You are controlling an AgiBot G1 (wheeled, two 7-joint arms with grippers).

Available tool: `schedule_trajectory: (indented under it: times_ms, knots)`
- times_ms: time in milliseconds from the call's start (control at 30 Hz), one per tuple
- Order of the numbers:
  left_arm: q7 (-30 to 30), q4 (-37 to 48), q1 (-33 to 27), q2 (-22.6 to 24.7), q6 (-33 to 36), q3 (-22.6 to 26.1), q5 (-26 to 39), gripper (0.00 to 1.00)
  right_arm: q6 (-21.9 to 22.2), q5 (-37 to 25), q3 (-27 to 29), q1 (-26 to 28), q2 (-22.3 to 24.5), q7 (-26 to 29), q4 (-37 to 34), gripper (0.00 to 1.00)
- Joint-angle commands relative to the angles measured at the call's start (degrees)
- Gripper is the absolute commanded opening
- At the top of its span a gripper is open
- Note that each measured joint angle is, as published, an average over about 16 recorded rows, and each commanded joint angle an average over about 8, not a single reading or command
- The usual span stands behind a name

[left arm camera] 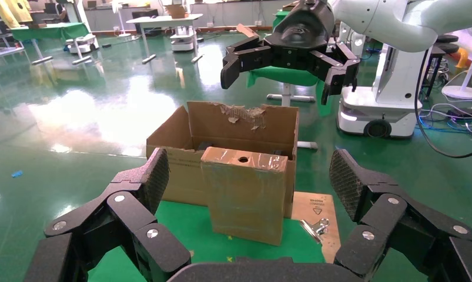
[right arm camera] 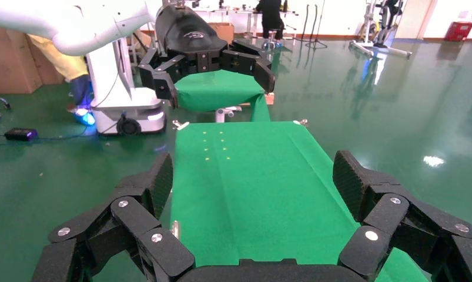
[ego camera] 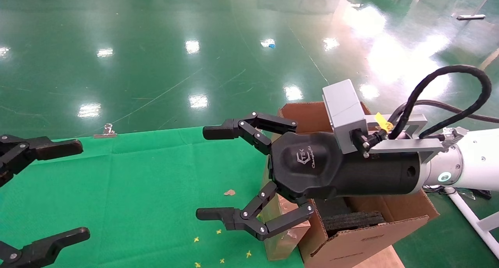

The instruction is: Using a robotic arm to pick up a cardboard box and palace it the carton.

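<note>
The cardboard box (left arm camera: pixel 245 194) stands upright on the green cloth, leaning against the carton (left arm camera: pixel 173 147); its taped top edge has a round hole. In the head view only the lower part of the cardboard box (ego camera: pixel 287 241) shows, under the robotic arm's lower finger. The carton (ego camera: pixel 362 240) holds black foam (ego camera: pixel 353 220). The robotic arm's right gripper (ego camera: pixel 210 173) hovers open above the box and carton edge, holding nothing, and appears as the right gripper (left arm camera: pixel 285 79) from the left wrist. My left gripper (ego camera: pixel 76 190) is open at the far left, facing the box.
A green cloth (ego camera: pixel 148 190) covers the table. A metal binder clip (left arm camera: pixel 315 226) lies on a flat cardboard sheet (left arm camera: pixel 315 202) beside the carton. Another clip (ego camera: pixel 105 131) sits at the cloth's far edge. Glossy green floor surrounds the table.
</note>
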Motion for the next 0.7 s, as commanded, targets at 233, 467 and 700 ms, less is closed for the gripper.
schedule_trajectory:
  times_ms: [233,467,700]
  knots:
    - [0.0,0.0,0.0,0.0,0.0,0.0,0.0,1.00,0.4,-3.4,-2.1,1.4,-0.5,2.4,1.1,1.00]
    - [0.0,0.0,0.0,0.0,0.0,0.1,0.0,1.00,-2.1,-18.1,-10.4,10.3,-3.5,7.7,3.2,1.00]
    - [0.1,0.1,0.0,0.0,0.0,0.1,0.0,1.00,-4.8,-36.9,-24.4,24.7,-9.4,16.3,3.3,1.00]
